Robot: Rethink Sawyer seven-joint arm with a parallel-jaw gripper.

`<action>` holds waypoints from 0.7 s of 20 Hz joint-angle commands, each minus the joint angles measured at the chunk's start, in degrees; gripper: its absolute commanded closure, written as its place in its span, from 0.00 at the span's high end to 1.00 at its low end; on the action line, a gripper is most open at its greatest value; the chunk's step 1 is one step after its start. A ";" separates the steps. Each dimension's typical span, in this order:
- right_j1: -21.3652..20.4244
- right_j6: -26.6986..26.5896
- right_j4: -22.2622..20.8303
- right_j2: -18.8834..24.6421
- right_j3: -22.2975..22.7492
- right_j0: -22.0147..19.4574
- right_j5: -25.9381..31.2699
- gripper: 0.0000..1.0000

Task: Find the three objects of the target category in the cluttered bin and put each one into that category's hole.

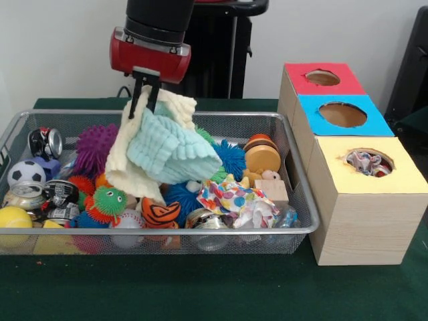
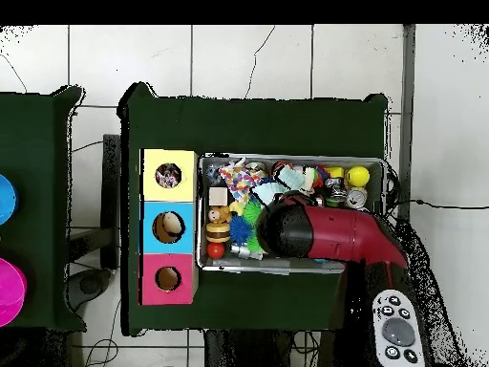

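One cloth lift | wire bin nearest, crammed with balls, cans, a patterned rag | above the bin, gripper pinched shut on a cream-and-mint cloth, hanging with its hem in the clutter | beside the bin, yellow box, hole already holding fabric | risk: trailing hem may snag toys or slip free.

A: The table wears a dark green cloth. What sits directly on it?

B: A wire mesh bin full of toys, and just beside it a wooden box.

A: And the box's top?

B: Three panels, red, blue and yellow, each with a round hole.
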 commanded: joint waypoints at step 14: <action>3.36 -11.07 -9.36 11.04 -0.88 -9.34 8.13 0.00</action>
